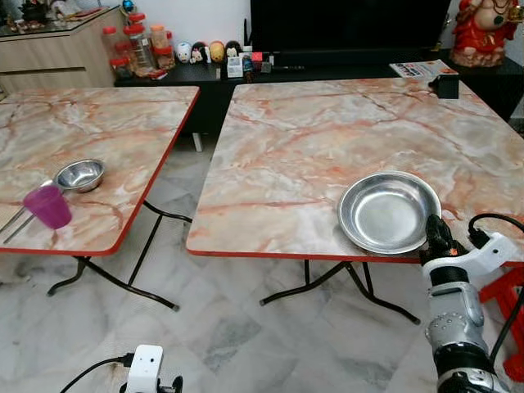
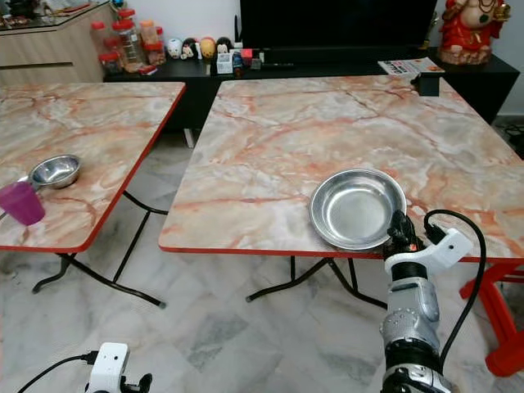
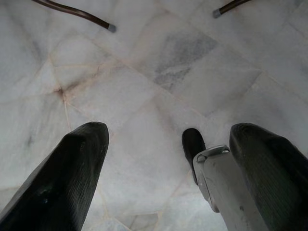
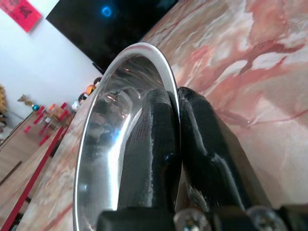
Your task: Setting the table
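Jaws of the right gripper are clamped on the near right rim of the steel plate, one black finger inside the rim and one outside; its fingertips are in plain view in the right wrist view. Jaws of the left gripper stand apart, hanging idle above the marble-tiled floor, with both fingers cut off by the frame edge.

Largest to smallest: the right counter, pink-veined marble pattern with a red edge and thin black folding legs, carries the round, shallow, reflective plate at its near right edge. The left counter, same finish, is cut off at the frame's left. On it sit a small steel bowl, a translucent purple cup just beside the bowl, and thin utensils partly hidden behind the cup, type unclear.
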Available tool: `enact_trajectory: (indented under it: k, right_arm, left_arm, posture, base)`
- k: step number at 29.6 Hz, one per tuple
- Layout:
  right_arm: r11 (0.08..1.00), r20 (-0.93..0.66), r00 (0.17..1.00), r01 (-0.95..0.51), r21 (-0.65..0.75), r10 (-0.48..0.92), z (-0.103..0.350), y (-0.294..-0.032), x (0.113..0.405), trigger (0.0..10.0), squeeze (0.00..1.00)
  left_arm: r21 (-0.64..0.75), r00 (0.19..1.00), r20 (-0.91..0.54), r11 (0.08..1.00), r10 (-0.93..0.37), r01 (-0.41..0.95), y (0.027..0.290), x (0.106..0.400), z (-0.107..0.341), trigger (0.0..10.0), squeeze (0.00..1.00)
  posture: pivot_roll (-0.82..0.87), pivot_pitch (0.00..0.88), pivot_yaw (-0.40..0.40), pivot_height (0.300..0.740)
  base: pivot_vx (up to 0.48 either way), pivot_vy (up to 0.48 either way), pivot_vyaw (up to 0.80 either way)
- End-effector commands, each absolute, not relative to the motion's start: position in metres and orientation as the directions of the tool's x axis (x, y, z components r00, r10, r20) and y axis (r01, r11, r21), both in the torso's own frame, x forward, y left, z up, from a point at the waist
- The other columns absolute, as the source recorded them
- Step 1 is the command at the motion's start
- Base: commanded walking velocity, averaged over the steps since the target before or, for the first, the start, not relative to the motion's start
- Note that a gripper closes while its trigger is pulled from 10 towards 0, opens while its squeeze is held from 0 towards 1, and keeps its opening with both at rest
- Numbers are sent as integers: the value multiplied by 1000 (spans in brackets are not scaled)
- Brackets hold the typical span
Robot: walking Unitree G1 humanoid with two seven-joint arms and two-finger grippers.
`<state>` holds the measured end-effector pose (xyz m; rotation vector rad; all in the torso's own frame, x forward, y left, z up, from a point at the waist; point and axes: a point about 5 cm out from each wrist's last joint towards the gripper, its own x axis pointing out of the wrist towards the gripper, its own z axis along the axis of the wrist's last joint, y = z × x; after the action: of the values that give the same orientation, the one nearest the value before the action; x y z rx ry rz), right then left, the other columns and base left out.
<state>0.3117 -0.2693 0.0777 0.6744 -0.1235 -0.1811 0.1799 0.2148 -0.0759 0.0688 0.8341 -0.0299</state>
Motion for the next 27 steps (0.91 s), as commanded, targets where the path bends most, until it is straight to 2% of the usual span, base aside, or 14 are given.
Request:
enact_trajectory:
  k: [1,10,18,23,27]
  right_arm:
    - [751,-44,975,197,630,-219,60,-267,305,10000,0]
    - [761,-62,967,232,605,-246,64,-267,313,10000,0]
    - [719,-1,964,198,667,-265,80,-269,324,10000,0]
    - [662,64,958,145,735,-281,99,-267,335,10000,0]
    - [652,77,955,135,746,-286,103,-267,338,10000,0]
  left_arm:
    - [58,671,-741,997,9,52,218,179,-76,10000,0]
    - [70,679,-733,996,17,50,220,182,-74,10000,0]
    - [75,681,-732,996,22,49,221,181,-74,10000,0]
    - [74,680,-733,996,21,49,221,180,-74,10000,0]
    - [74,681,-732,996,21,50,221,180,-74,10000,0]
  posture:
    - [-46,0,62,740]
    - [-50,0,68,740]
    - [-52,0,72,740]
    - [-53,0,74,740]
    - [-53,0,74,740]
  base:
    - [0,0,0]
    - [0,0,0]
    - [0,0,0]
    - [258,0,0]
    - [264,0,0]
